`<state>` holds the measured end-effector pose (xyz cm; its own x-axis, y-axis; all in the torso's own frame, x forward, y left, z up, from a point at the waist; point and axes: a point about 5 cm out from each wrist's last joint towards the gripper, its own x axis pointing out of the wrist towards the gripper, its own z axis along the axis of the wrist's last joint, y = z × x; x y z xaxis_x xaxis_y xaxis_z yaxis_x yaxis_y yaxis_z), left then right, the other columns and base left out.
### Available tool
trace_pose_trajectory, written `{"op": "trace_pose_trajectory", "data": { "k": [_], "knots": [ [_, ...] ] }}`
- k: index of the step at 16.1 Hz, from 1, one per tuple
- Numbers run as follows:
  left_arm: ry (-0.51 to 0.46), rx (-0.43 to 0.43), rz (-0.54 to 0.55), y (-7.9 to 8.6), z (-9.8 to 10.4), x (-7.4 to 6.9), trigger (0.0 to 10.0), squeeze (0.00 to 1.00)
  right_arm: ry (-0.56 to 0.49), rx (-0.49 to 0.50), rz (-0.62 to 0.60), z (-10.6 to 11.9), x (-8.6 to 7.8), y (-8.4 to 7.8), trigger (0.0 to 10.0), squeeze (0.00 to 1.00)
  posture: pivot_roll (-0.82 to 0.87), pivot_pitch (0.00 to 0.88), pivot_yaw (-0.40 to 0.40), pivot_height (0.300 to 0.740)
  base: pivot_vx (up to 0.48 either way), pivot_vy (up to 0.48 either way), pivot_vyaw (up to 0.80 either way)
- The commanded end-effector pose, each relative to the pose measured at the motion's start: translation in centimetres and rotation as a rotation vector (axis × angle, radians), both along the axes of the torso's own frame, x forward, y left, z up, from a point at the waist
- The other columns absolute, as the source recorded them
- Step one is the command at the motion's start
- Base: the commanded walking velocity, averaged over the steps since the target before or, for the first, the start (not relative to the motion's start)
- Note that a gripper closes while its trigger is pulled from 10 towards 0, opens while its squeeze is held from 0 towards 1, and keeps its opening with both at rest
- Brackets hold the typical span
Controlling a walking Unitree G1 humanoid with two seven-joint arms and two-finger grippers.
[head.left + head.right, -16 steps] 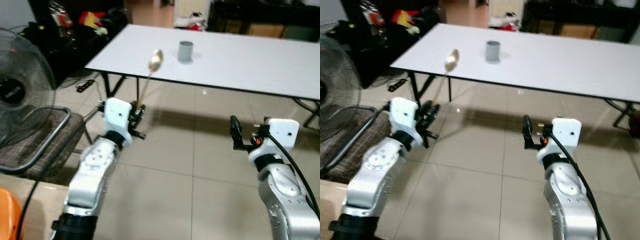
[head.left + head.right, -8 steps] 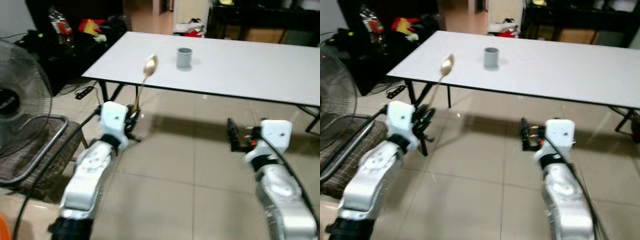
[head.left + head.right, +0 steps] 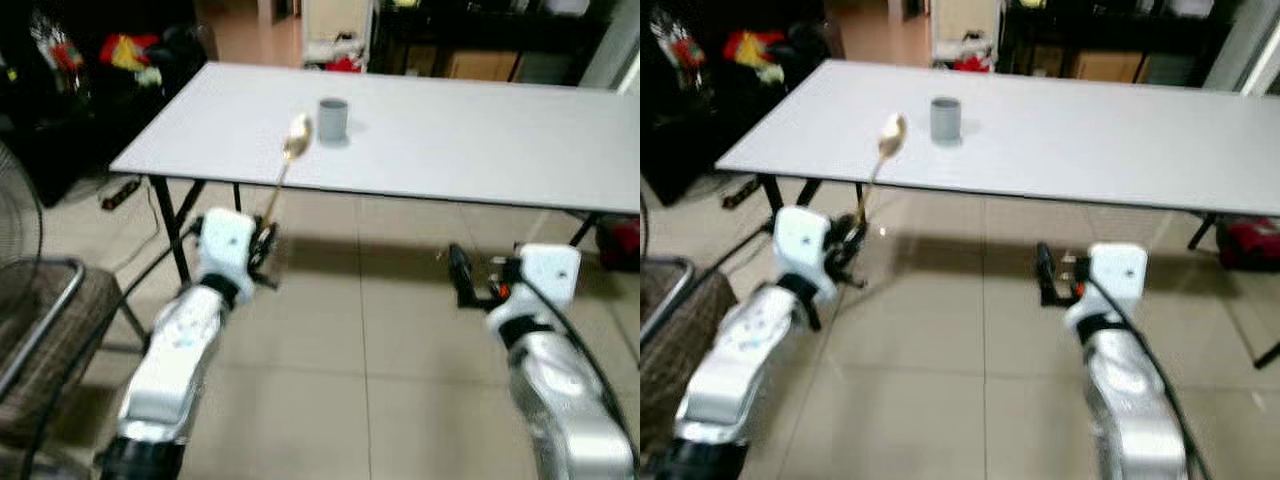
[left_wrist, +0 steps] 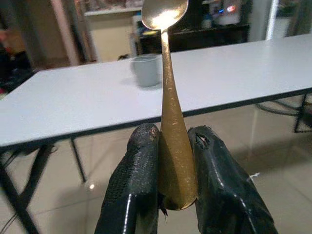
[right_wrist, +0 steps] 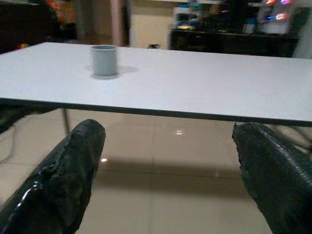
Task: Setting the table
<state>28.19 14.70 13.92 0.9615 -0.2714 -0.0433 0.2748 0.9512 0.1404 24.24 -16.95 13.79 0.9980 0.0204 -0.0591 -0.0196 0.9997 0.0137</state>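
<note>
A long white table [image 3: 470, 130] stands ahead, with a grey cup [image 3: 333, 118] near its left end. My left gripper [image 3: 264, 240] is shut on the handle of a gold spoon [image 3: 287, 160], which points up and forward with its bowl well above the table's front edge. In the left wrist view the spoon [image 4: 168, 92] stands upright between both black fingers [image 4: 134, 185]. My right gripper [image 3: 458, 275] is open and holds nothing, higher than the tabletop, in front of the table. Its fingers [image 5: 63, 175] frame the cup [image 5: 104, 59] and the tabletop.
A metal-framed chair [image 3: 40, 330] and the edge of a fan [image 3: 25, 210] stand at my left. Dark furniture and coloured clutter [image 3: 130, 50] lie beyond the table's left end. A red object [image 3: 620, 240] sits on the floor at the right, by a table leg.
The camera has moved forward and turned, so the table looms closer and the fan has slid out at the left. Both arms keep their pose, the spoon still held upright.
</note>
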Motion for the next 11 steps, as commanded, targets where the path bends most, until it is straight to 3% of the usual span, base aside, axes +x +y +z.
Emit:
{"op": "trace_pose_trajectory", "data": {
  "k": [1,11],
  "knots": [
    [-0.024,0.000,-0.007,-0.25,0.62,0.25,10.0,0.00,-0.016,-0.013,-0.007,0.44,-0.01,-0.45,10.0,0.00,-0.07,0.000,-0.014,0.740,0.304,0.000,0.00],
    [-0.030,0.014,0.025,0.34,0.77,0.46,10.0,0.00,-0.009,-0.057,0.036,0.26,0.37,0.02,10.0,0.00,-0.05,0.000,-0.018,0.740,0.309,0.000,0.00]
  ]
}}
